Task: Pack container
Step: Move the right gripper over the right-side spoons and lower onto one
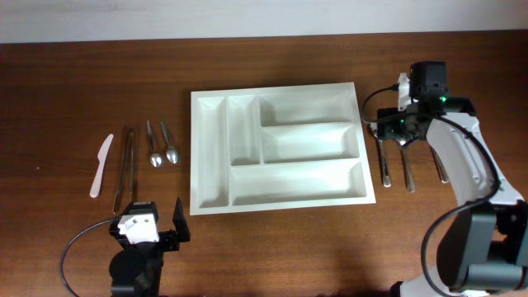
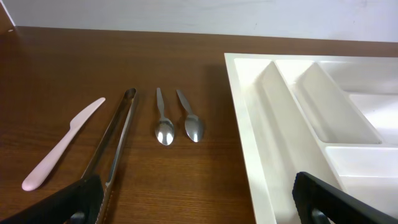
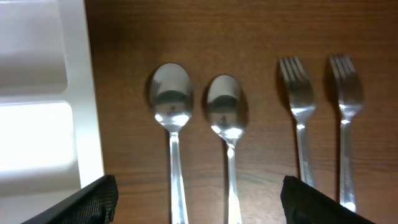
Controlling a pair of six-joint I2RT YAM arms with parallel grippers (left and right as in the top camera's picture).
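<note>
The container, a large white cutlery tray (image 1: pixel 297 183), lies in the middle of the table with all its compartments bare. It also shows in the left wrist view (image 2: pixel 292 118) and at the edge of the right wrist view (image 3: pixel 81 93). My right gripper (image 1: pixel 394 128) (image 3: pixel 205 202) is open, hovering over two spoons (image 3: pixel 171 106) (image 3: pixel 227 109) beside two forks (image 3: pixel 298 99) (image 3: pixel 345 93), just right of the tray. My left gripper (image 1: pixel 153 223) (image 2: pixel 199 205) is open and empty, at the front left, off the tray's near-left corner.
Left of the tray lie a pale pink knife (image 1: pixel 101 165) (image 2: pixel 62 143), metal tongs (image 1: pixel 126 165) (image 2: pixel 115 134) and two small spoons (image 1: pixel 154 147) (image 1: pixel 170 144) (image 2: pixel 163 121) (image 2: pixel 191 118). Utensil handles (image 1: pixel 384 163) stick out below the right gripper. A pale wall borders the table's far edge.
</note>
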